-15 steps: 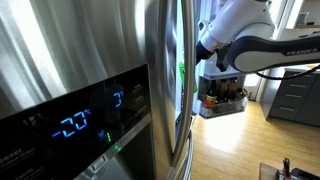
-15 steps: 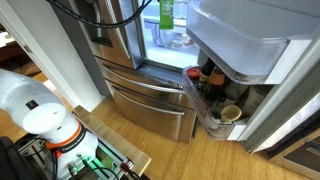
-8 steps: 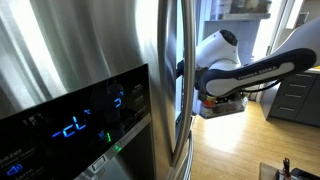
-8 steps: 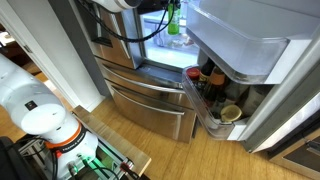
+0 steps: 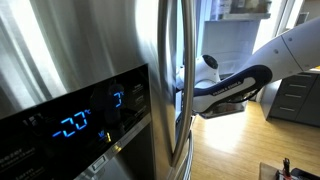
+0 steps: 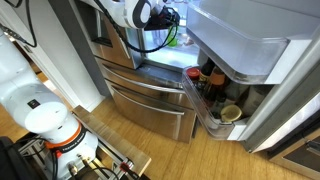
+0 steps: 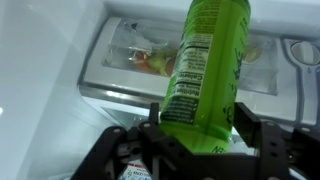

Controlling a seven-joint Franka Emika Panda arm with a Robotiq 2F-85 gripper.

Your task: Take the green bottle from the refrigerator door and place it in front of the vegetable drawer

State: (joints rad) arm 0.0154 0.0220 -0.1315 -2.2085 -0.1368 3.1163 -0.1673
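My gripper (image 7: pixel 200 125) is shut on the green bottle (image 7: pixel 205 60), which stands up between the two black fingers with its label facing the wrist camera. Behind the bottle is the clear vegetable drawer (image 7: pixel 130 55) with produce inside, low in the white fridge interior. In an exterior view the arm reaches into the open fridge, with the gripper (image 6: pixel 165 18) and a glimpse of the green bottle (image 6: pixel 174 33) near the compartment's front. The refrigerator door (image 6: pixel 245 45), with its pale lining, stands open to the right.
Dark jars (image 6: pixel 205 85) and a yellowish-lidded jar sit in the door's lower rack. A stainless freezer drawer (image 6: pixel 150 105) lies below the opening. A steel door with a blue display (image 5: pixel 80 110) hides the gripper in that exterior view; only the arm (image 5: pixel 225 85) shows.
The arm has come down and reached deeper into the fridge with the bottle still held; the bottle has dropped from the top of the opening toward the drawer level.
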